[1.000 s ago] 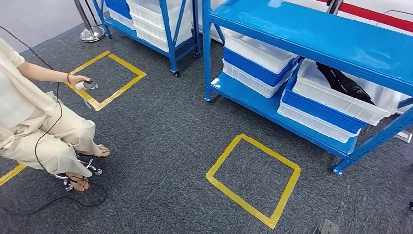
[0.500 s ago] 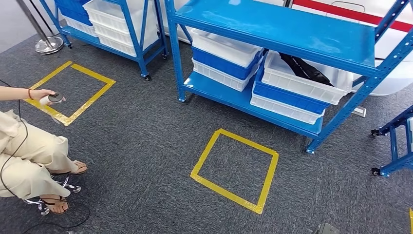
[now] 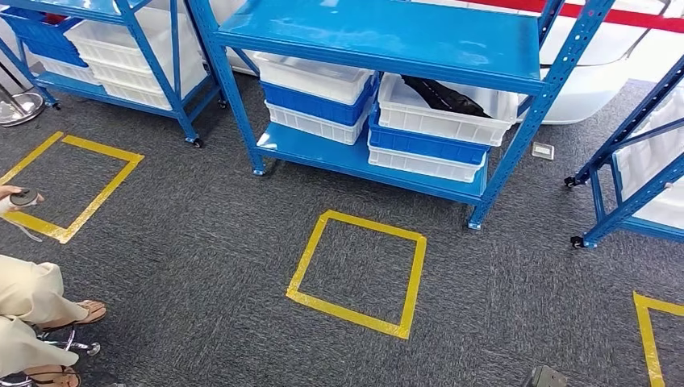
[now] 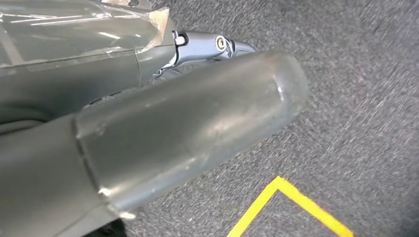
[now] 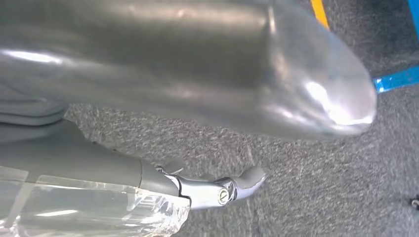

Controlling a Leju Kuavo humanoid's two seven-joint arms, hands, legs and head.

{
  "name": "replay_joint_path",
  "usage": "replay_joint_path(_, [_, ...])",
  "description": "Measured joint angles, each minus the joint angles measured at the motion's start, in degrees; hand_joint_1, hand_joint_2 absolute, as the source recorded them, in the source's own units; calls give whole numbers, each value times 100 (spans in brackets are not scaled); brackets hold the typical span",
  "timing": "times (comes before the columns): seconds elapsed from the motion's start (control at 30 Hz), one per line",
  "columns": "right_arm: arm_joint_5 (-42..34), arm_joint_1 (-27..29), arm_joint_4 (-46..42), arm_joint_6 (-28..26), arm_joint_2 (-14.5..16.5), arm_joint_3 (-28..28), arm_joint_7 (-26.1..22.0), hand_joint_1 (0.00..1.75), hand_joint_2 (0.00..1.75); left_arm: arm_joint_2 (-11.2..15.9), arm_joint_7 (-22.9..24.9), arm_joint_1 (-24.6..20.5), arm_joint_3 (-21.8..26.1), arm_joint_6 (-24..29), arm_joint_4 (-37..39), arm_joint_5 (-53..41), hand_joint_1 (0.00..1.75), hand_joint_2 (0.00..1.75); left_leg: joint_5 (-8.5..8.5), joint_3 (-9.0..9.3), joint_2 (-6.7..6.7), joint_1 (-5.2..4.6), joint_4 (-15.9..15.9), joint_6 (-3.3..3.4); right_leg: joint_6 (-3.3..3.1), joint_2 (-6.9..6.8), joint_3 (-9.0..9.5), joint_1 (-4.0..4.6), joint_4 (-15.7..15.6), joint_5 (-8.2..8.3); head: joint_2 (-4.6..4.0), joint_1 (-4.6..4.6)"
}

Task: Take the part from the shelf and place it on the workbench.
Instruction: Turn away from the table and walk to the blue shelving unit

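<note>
A black part lies in a white bin on the lower level of the blue shelf, right of centre in the head view. The bin sits on a blue one, next to another stack of bins. My left hand hangs over grey carpet with its thumb stretched out and nothing in it. My right hand hangs the same way above carpet, holding nothing.
A yellow taped square marks the carpet in front of the shelf. A seated person at the left edge holds a small device. More blue shelving stands at the far left and the right.
The camera has turned: the whole scene has slid left, the shelf with the black part now sits nearer the middle, and the person has shifted to the left edge.
</note>
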Motion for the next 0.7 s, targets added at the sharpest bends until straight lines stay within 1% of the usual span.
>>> replay_joint_path(0.03, [4,3,0,-8,1,0,0,0,0,1,2,3,0,2,1,5,0,0,129,39,-4,-7,-115,38,-4,29,2,18,0,3,0,1])
replay_joint_path(0.07, [8,2,0,-14,2,0,0,0,0,2,2,2,0,2,1,9,0,0,329,183,-12,-22,-429,90,-8,57,6,32,0,7,0,-1])
replay_joint_path(0.1, [10,1,-1,-17,10,0,0,0,0,5,2,-1,0,3,1,11,0,0,525,377,-30,-46,-836,155,-10,80,11,37,0,11,0,-1])
replay_joint_path(0.13, [13,0,-2,-18,21,0,0,0,0,10,2,-8,-1,3,1,12,0,0,667,545,-35,-74,-1184,203,-5,96,13,57,2,13,0,1])
replay_joint_path(0.17, [14,0,-3,-18,30,0,0,0,0,15,2,-16,-1,3,0,12,0,0,749,657,-37,-100,-1425,225,1,104,8,70,7,13,0,2])
replay_joint_path(0.2, [14,0,-7,-20,31,0,0,0,0,18,2,-24,-1,3,0,12,0,0,772,701,-32,-116,-1538,177,-3,107,-2,93,15,6,0,6])
replay_joint_path(0.23, [15,0,-10,-21,27,0,0,0,0,19,2,-28,-2,3,1,12,0,0,784,699,-19,-129,-1558,120,-4,106,-15,110,23,1,0,7])
replay_joint_path(0.27, [16,0,-13,-24,23,0,0,0,0,19,2,-29,-1,3,1,13,0,0,794,696,-17,-142,-1570,79,-4,105,-25,109,28,-2,0,8])
replay_joint_path(0.3, [16,0,-15,-25,21,0,0,0,0,17,2,-28,-2,3,1,15,0,0,800,693,-19,-155,-1574,54,-3,104,-30,110,29,-1,0,8])
replay_joint_path(0.37, [17,0,-15,-28,25,0,1,0,0,17,2,-26,-2,3,1,18,0,0,809,688,-19,-188,-1572,102,21,103,-31,101,26,13,0,9])
replay_joint_path(0.47, [16,0,-15,-31,21,0,1,0,0,15,2,-27,-2,3,1,19,0,0,816,686,-20,-220,-1569,129,54,102,-30,92,17,26,0,9])
replay_joint_path(0.57, [17,0,-15,-36,24,0,0,0,0,13,2,-28,-2,3,1,20,0,0,816,686,-19,-233,-1567,143,68,103,-30,81,9,33,0,9])
replay_joint_path(0.7, [42,-1,-15,-77,24,0,4,0,0,13,2,-27,-4,3,1,34,0,0,813,686,-20,-239,-1567,153,70,103,-30,69,7,33,0,9])
